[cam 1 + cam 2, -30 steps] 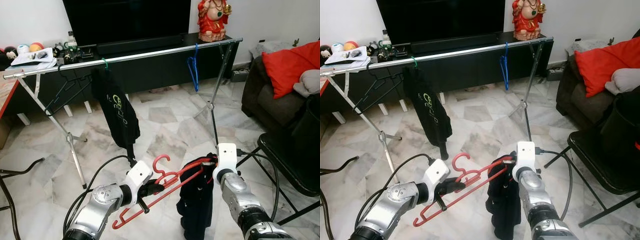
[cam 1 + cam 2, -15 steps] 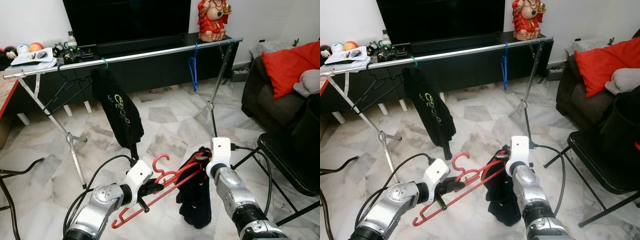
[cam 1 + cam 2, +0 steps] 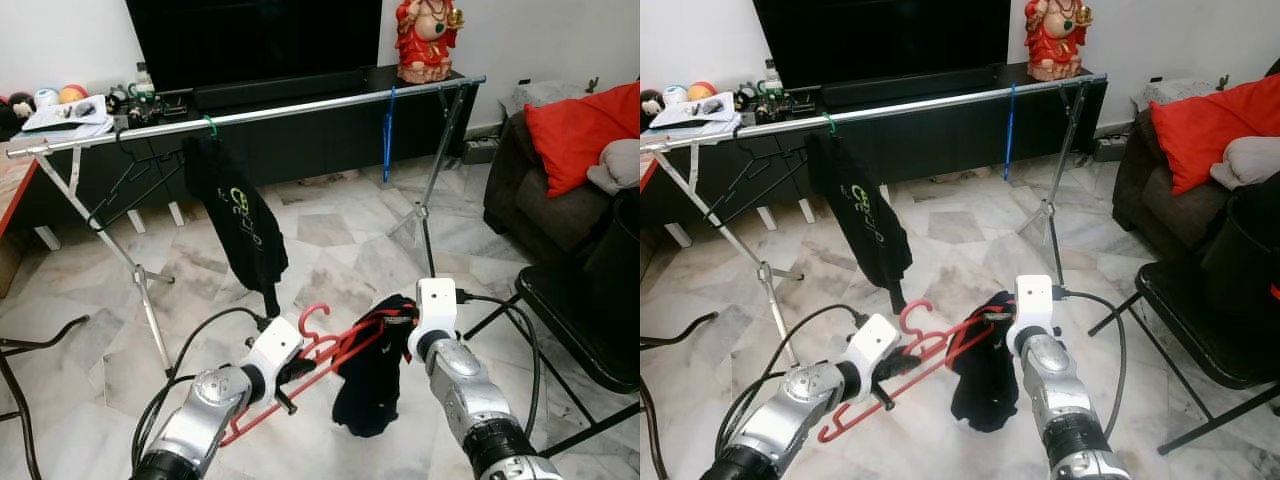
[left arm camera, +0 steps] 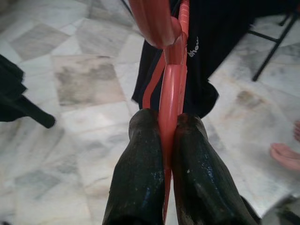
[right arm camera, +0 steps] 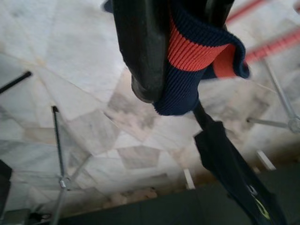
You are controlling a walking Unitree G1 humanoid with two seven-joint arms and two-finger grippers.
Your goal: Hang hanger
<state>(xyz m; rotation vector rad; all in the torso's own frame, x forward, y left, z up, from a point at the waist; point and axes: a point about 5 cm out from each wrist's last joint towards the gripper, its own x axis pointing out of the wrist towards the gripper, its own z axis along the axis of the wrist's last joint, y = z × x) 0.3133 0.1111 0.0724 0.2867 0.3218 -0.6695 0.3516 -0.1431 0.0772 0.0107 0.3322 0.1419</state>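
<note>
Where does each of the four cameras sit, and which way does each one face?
Left eye view: on the head, facing forward and down at the clothes rail; both arms show.
Right eye view: beside it, same scene.
Left wrist view: along the left gripper, shut on the red hanger.
Right wrist view: along the right gripper, pinching the dark garment.
Shared: the hanger and garment appear in all four.

I'm getting even, soft daylight; head views staying sharp, right wrist view blurring, glare shining off the pale marble floor [image 3: 330,250].
</note>
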